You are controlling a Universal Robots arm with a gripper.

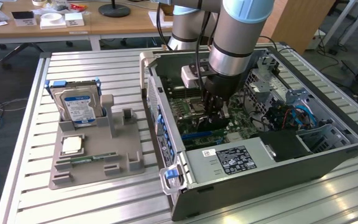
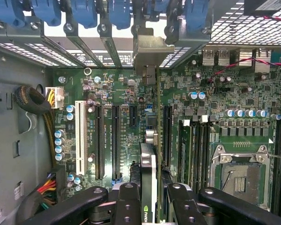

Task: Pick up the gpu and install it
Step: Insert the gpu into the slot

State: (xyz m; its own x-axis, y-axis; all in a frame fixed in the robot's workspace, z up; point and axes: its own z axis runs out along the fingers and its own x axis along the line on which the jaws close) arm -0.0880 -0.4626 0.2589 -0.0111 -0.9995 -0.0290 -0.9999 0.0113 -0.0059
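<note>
The gpu (image 2: 149, 161) is inside the computer case (image 1: 328, 154), held edge-on above the motherboard (image 2: 126, 93) that lines the case's bottom panel. The claw (image 2: 152, 199) is clamped on it, one black finger against each face of the card. The card's silvery bracket (image 2: 152, 49) reaches the case's rear wall, at the row of blue-latched slot openings (image 2: 84, 11). Its lower edge runs close alongside a long black expansion slot (image 2: 166, 136). I cannot tell whether it is truly over that slot or has entered it.

That uncertainty is the main hazard. If the edge sits slightly to one side of the slot, pushing toward the case's bottom panel would load the motherboard. It could flex the card or scrape the small capacitors (image 2: 196, 95) next to the slot.

The bracket could also catch on the case's rear frame instead of sliding into its opening. That would tilt the card. The grip is on a thin board, so a snag may well make it pivot or slip between the fingers.

The cable bundle (image 2: 44, 187) lies by the case's side wall, well apart from the card, and looks harmless.

Outside the case, on the bench (image 1: 92, 65), a grey tray (image 1: 98, 163) carrying a hard drive (image 1: 76, 105) sits beside the case's rear wall, away from the arm.
</note>
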